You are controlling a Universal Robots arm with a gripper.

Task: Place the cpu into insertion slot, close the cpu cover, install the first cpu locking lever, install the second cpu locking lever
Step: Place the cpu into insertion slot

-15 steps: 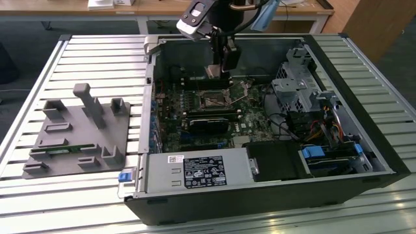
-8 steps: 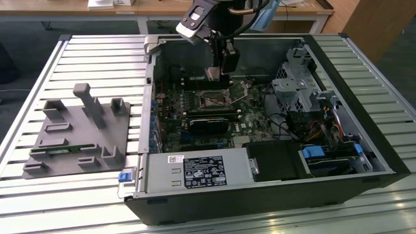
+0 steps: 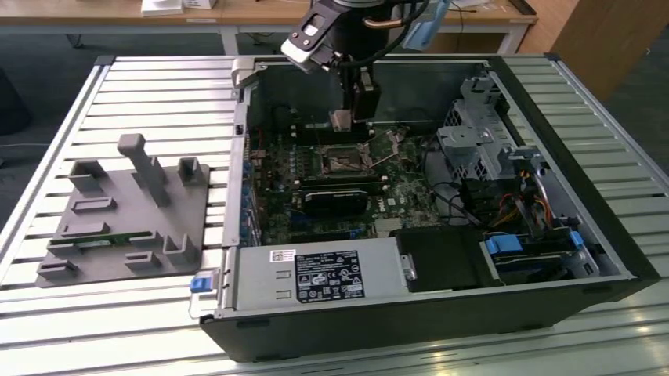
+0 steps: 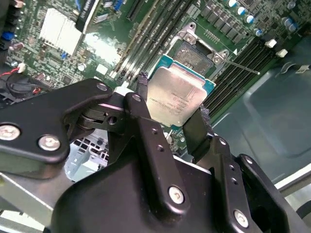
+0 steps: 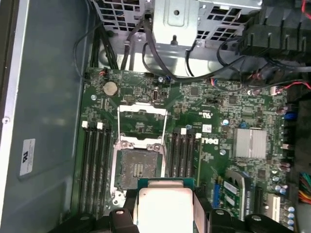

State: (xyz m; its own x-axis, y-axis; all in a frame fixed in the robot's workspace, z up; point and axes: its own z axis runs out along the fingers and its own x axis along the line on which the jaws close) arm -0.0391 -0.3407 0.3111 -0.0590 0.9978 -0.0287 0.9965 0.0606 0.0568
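Gripper (image 4: 172, 109) is closed onto the cpu (image 4: 177, 94). One finger (image 4: 142, 85) is on each of two opposite edges, silvery top facing the second wrist camera. The grip looks square, with no visible tilt in the jaws.

The cpu is in the air above the green circuit board (image 5: 218, 121), near the insertion slot (image 5: 137, 167) but not touching it. In the exterior view the chip (image 3: 341, 120) hangs just behind the slot (image 3: 340, 159), inside the open computer case (image 3: 418, 313).

The slot is empty, its contact field bare in the first wrist view. The cpu cover (image 5: 142, 108) is swung open and lies back off the slot. A thin lever rod (image 4: 240, 67) stands free beside the slot, so I read the levers as unlatched.

Memory slots (image 5: 95, 155) flank the slot on both sides.

Outside the case, a grey fixture plate (image 3: 115, 211) sits on the slatted table (image 3: 157, 86), well apart from the work.

Status: cpu picked, step one in progress. Nothing is seated yet. Placement, cover and both levers are all left.
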